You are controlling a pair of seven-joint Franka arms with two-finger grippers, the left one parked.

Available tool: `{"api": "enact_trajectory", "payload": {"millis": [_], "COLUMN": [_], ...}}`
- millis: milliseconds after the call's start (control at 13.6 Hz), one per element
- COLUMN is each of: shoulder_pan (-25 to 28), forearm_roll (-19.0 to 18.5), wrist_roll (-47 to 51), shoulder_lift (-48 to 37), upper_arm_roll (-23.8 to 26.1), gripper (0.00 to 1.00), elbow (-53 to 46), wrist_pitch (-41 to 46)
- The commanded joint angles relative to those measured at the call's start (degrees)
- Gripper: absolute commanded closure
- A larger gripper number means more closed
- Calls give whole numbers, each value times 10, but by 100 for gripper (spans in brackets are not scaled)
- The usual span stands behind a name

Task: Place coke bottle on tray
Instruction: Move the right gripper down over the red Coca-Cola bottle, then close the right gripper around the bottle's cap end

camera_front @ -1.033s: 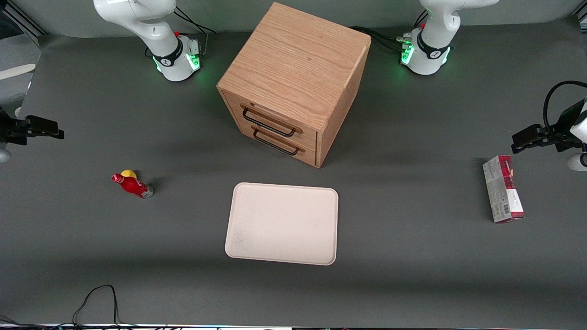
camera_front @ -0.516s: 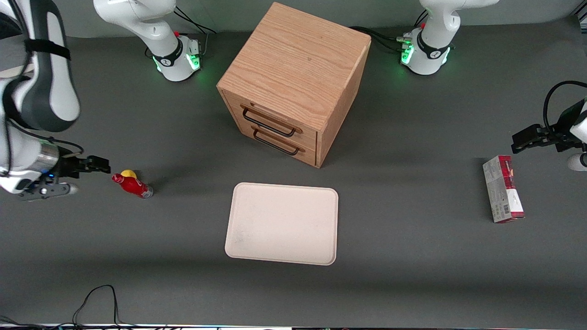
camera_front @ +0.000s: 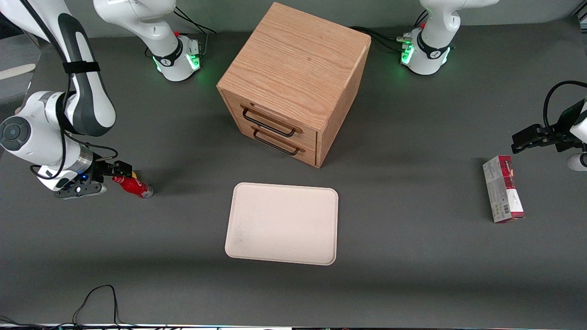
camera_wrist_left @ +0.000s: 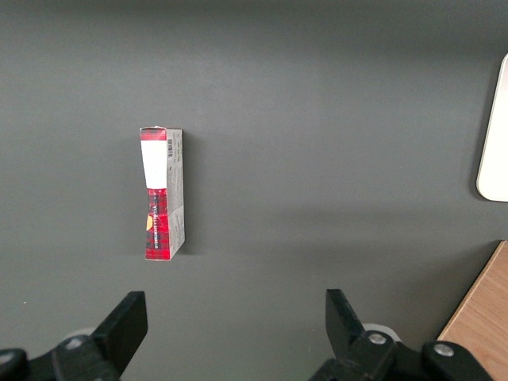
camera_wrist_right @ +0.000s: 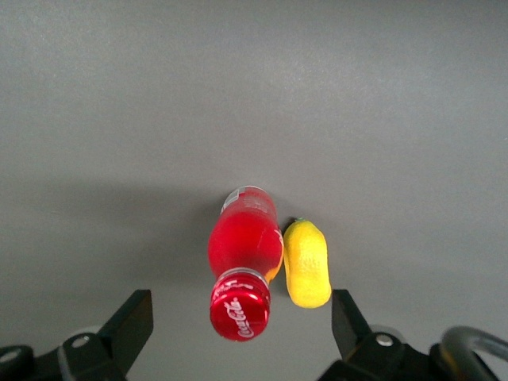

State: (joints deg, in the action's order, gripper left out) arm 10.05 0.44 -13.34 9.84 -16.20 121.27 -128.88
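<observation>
Right arm's gripper [camera_front: 120,170] is low over the dark grey bench [camera_front: 412,256], near the edge at the working arm's end. Jaws are spread wide, holding nothing.

Wrist view: the small red coke bottle with red cap and silvery-grey base [camera_wrist_right: 243,271] stands on the bench, lined up between the two black fingertips [camera_wrist_right: 127,324], clear gap on each side, cap toward the camera. A small yellow oval lump [camera_wrist_right: 307,263] sits right beside the bottle, touching or nearly so, also inside the jaw span.

Front view: bottle [camera_front: 132,185] just below the gripper tips, well apart from the large flat cream-white rectangular tray [camera_front: 283,223] at mid-bench. Oak drawer cabinet with two black handles [camera_front: 293,82] is farther from the camera than the tray. Red-and-grey carton [camera_front: 502,188] lies toward the parked arm's end.
</observation>
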Motion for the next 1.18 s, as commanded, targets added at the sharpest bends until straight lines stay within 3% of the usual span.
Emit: {"api": "enact_trajectory", "payload": {"millis": [0, 295, 369, 1107], "shoulder_pan": [3, 3, 4, 3], "forearm_roll": [3, 2, 3, 3], "wrist_roll": [10, 10, 13, 17], "shoulder_lift": [-15, -13, -13, -15], "upper_arm_roll": [-2, -2, -2, -1], "gripper": [0, 4, 99, 100], "elbow": [13, 13, 13, 8], "wrist_pitch": [-10, -10, -10, -5]}}
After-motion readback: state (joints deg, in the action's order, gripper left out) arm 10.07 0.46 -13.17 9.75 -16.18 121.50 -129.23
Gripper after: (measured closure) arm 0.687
